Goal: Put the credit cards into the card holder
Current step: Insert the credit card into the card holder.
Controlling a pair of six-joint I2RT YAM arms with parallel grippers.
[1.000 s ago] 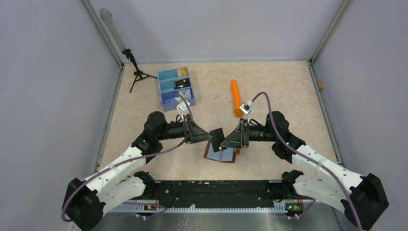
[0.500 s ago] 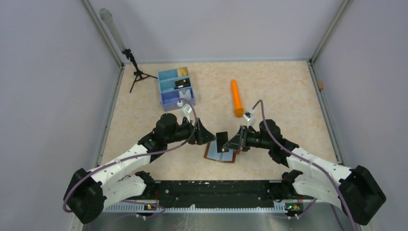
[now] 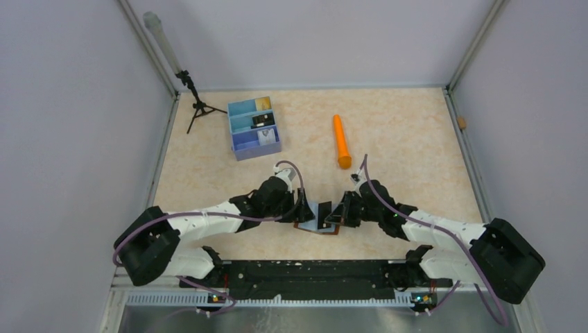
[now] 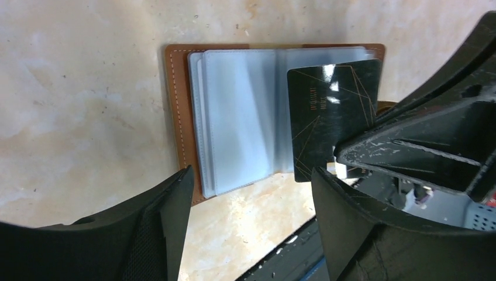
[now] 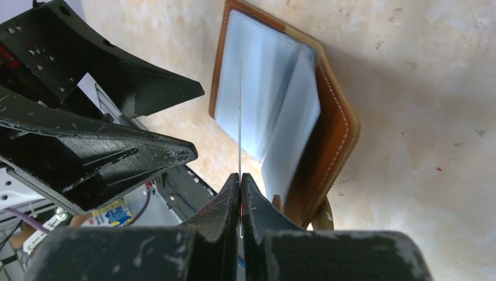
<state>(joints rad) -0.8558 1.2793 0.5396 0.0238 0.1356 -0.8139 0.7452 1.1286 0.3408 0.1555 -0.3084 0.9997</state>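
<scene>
The card holder [image 4: 181,117] lies open on the table, brown leather with clear sleeves [image 4: 245,123] facing up. It also shows in the top view [image 3: 305,226] and the right wrist view [image 5: 330,140]. A black credit card [image 4: 333,117] with thin gold lines is held over its right half. My right gripper [image 5: 240,178] is shut on that card, seen edge-on [image 5: 240,117]. My left gripper [image 4: 251,187] stands open just left of it, low over the holder, with nothing between its fingers. More credit cards [image 3: 262,119] lie in the blue tray.
A blue three-compartment tray [image 3: 236,130] stands at the back left. An orange cylinder [image 3: 340,141] lies behind the right arm. A small black tripod [image 3: 197,105] stands by the left wall. The arms' black base rail [image 3: 312,270] runs along the near edge.
My left gripper has opened and let go of the black card, and my right gripper has shut on it. Both arms have come down low over the open card holder.
</scene>
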